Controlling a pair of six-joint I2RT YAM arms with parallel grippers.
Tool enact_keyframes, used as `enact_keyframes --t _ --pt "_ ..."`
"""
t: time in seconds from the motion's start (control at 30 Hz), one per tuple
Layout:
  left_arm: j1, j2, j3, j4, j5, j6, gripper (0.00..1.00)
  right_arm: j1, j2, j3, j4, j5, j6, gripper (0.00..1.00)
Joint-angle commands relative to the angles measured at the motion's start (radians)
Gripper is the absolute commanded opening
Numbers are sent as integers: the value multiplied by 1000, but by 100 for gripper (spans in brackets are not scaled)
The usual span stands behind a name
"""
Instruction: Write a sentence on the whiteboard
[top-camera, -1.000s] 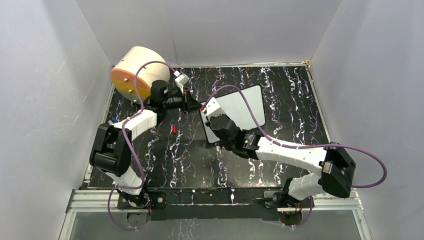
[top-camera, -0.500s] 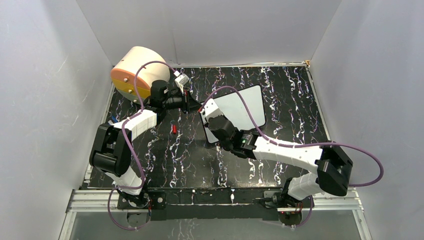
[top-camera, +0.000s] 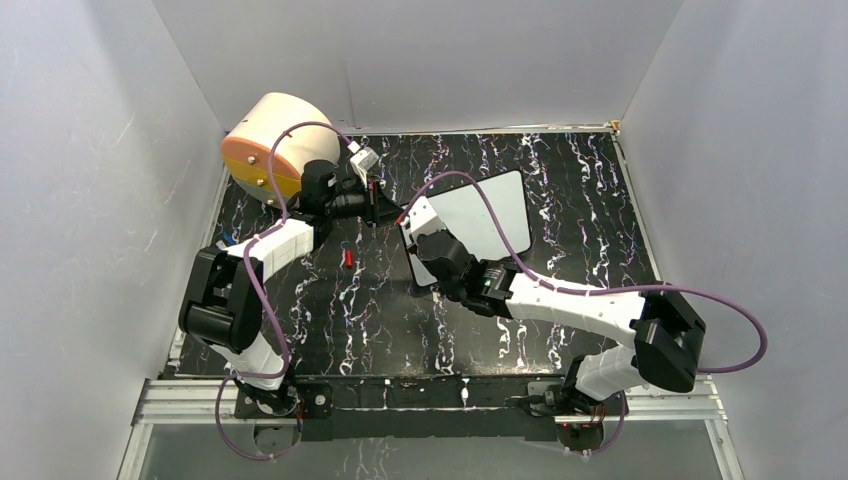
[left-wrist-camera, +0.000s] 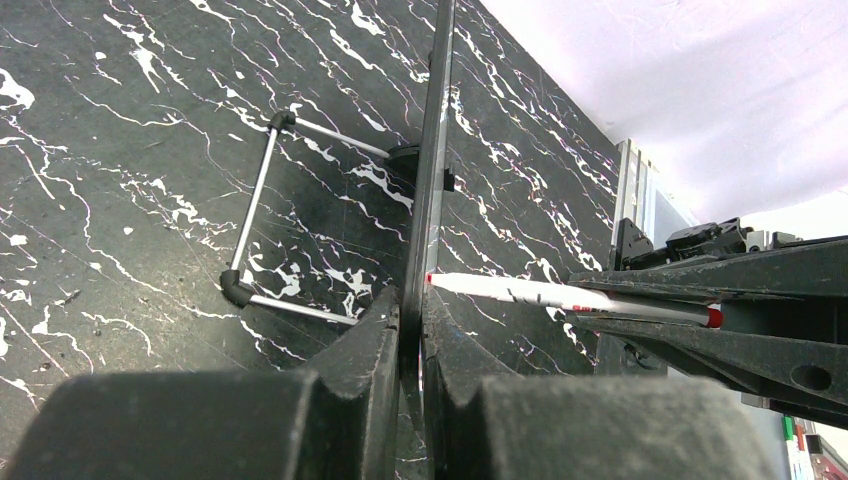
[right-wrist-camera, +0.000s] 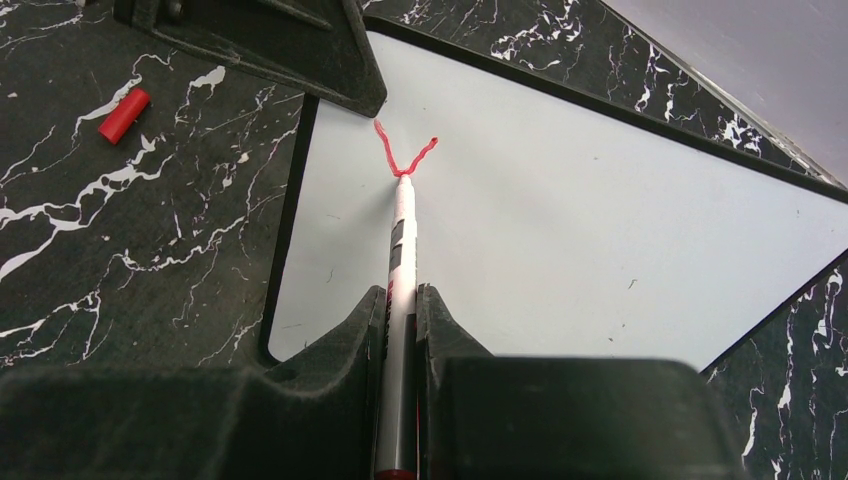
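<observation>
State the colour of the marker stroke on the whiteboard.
Red: the stroke shows best in the right wrist view.

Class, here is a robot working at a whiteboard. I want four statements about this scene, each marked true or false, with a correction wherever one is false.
1. The right fingers are shut on a marker whose tip touches the whiteboard. True.
2. Two full lines of writing cover the whiteboard. False: it bears only one small V-shaped red mark.
3. The red cap lies on the whiteboard. False: it lies on the table, apart from the board's edge.
4. The left fingers clamp the whiteboard's edge. True.
</observation>
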Motion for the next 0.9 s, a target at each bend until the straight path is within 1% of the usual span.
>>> enact_keyframes --t 0.0,0.3,0.57,0.87 --pt "-5 -34 16 -46 -44 32 0 3 -1 34 66 6 12 0" --pt "-7 -35 17 -46 -45 34 0 2 23 41 60 16 12 0" --pt "-8 -34 16 -50 -48 35 0 1 23 39 8 40 39 0" --pt "-7 -33 20 -53 -55 34 0 1 12 32 -77 13 88 0"
